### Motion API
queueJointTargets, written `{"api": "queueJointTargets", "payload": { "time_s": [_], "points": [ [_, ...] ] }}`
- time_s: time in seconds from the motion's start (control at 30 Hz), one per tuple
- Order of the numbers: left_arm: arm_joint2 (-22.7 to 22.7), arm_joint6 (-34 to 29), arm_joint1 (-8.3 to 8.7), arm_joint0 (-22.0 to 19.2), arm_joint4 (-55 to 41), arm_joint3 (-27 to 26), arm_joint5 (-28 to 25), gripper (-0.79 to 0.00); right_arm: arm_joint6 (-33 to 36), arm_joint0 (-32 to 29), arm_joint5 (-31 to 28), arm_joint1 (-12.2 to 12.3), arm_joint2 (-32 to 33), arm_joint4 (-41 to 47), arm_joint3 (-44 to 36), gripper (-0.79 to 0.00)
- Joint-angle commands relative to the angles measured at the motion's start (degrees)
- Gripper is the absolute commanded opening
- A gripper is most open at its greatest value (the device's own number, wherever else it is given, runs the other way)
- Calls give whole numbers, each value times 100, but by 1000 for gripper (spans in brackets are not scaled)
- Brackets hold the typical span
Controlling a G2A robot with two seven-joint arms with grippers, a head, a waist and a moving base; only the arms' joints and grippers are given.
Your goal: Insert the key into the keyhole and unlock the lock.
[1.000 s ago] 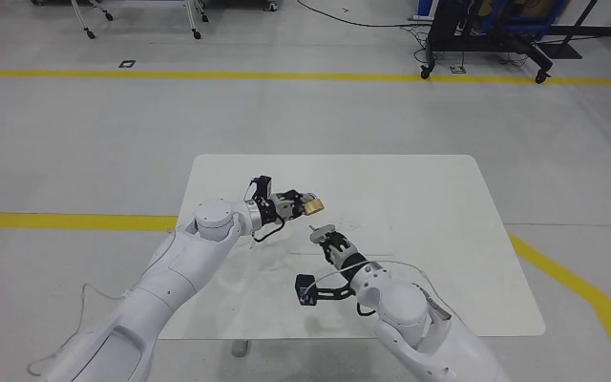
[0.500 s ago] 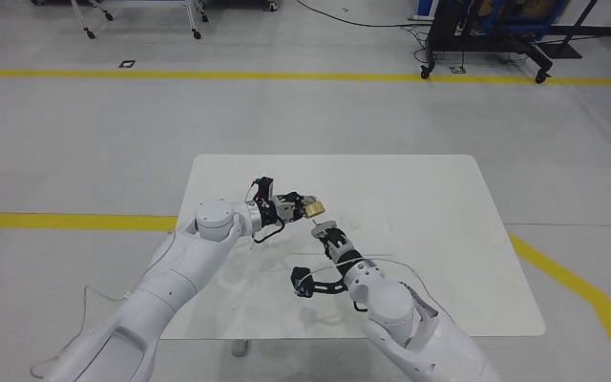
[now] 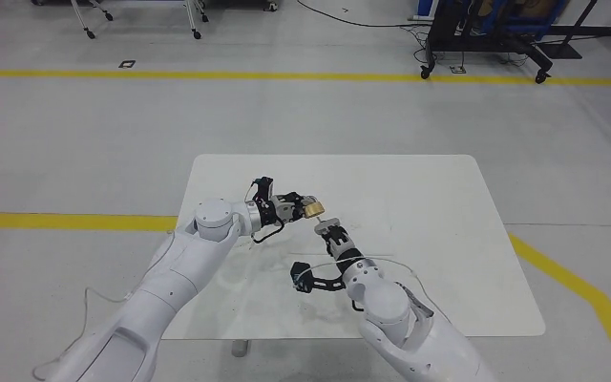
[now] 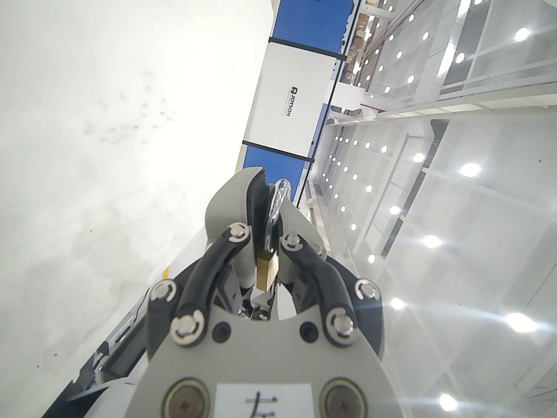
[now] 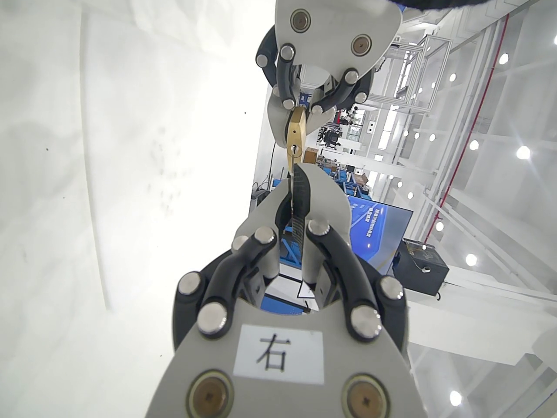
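A small brass padlock (image 3: pixel 312 205) hangs above the white table (image 3: pixel 430 191), and my left gripper (image 3: pixel 298 204) is shut on it. In the left wrist view the brass body (image 4: pixel 266 271) sits between the fingers and the silver shackle (image 4: pixel 276 202) lies along the pads. My right gripper (image 3: pixel 326 226) is shut on the key (image 3: pixel 319 218), just below and right of the lock. In the right wrist view the padlock (image 5: pixel 295 132) faces me with its keyhole (image 5: pixel 295 148) showing. My right gripper (image 5: pixel 296 180) sits almost against it, and its pads hide most of the key.
Both grippers meet over the middle-left of the table. Bare tabletop lies to the right (image 3: pixel 420 239) and at the back. The table's near edge (image 3: pixel 458 336) runs below the right arm.
My right gripper has carried the key toward the padlock, closing the gap to the keyhole face. The left gripper and padlock have stayed where they were.
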Motion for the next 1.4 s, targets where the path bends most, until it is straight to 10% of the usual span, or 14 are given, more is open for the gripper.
{"api": "queueJointTargets", "payload": {
  "time_s": [0.0, 1.37],
  "points": [
    [-20, -18, -7, 6, 27, 4, 7, -785, 23, 26, -13, -19, -17, -26, 20, -785],
    [-419, -516, -129, 113, 276, 102, -111, -785, 103, 158, -255, -342, -1, -265, 145, -785]
  ]
}}
